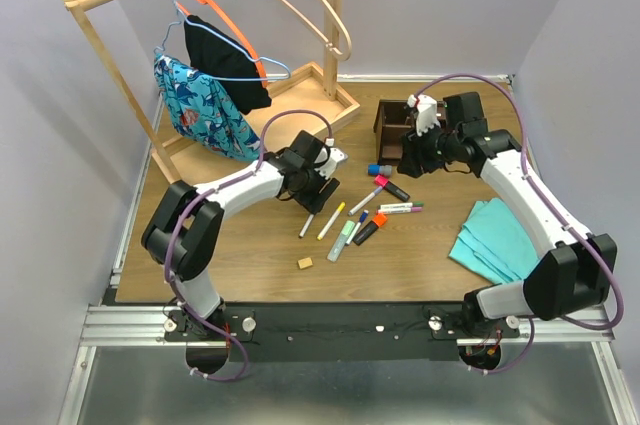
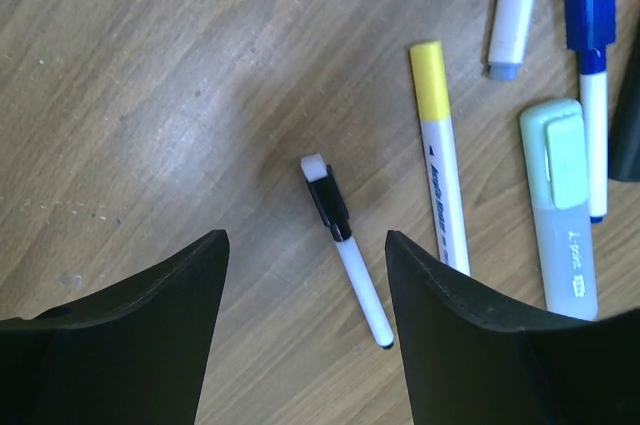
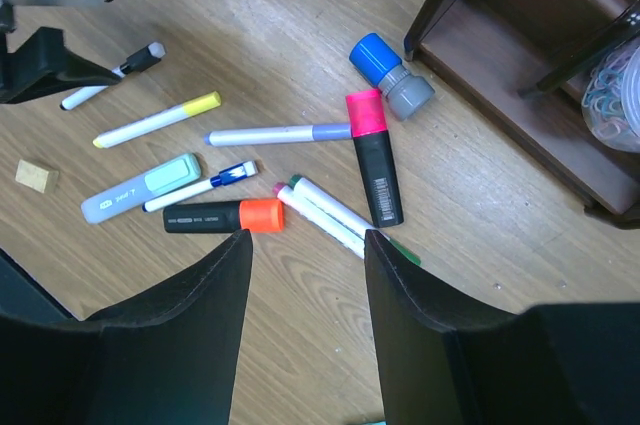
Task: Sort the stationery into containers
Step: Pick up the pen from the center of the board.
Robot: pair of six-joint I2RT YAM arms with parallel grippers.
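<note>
Early in the sort: nearly all the stationery lies loose mid-tabletop (image 1: 400, 275), just in front of the dark organizer (image 1: 392, 125). Only a tub of pastel clips (image 3: 612, 95) seems to sit inside it.

Step in hand, as I read it: L arm lining up a pick. The left pincer (image 2: 303, 245) hangs spread & empty over the black-capped marker (image 2: 345, 248). The right pincer (image 3: 306, 237) is likewise spread w/ nothing in it, over the cluster beside the organizer, w/ the orange highlighter (image 3: 225, 216) and two white markers (image 3: 325, 210) below.

Next move prob needs:
- shifting L a bit, since the barrel lies nearer one finger in the wrist view
- turning the wrist so the pads cross the barrel, which lies diagonal
- dropping the tips almost to the wood, as the marker is thin & lies flat

Materials & shapes:
- Black-capped marker: slick white plastic barrel, round, likely to roll; black cap w/ a white block at the end.
- Yellow-capped marker (image 2: 437, 135): same smooth cylinder, thicker.
- Mint highlighter (image 2: 562, 205): broad, flat-sided, frosted body, shouldn't roll.
- Tan eraser (image 3: 36, 176): small matte cube, set apart from the rest.
- Tabletop: wood-grain, low sheen.
- Organizer: dark stained wood, straight walls, open-top slots.
</note>
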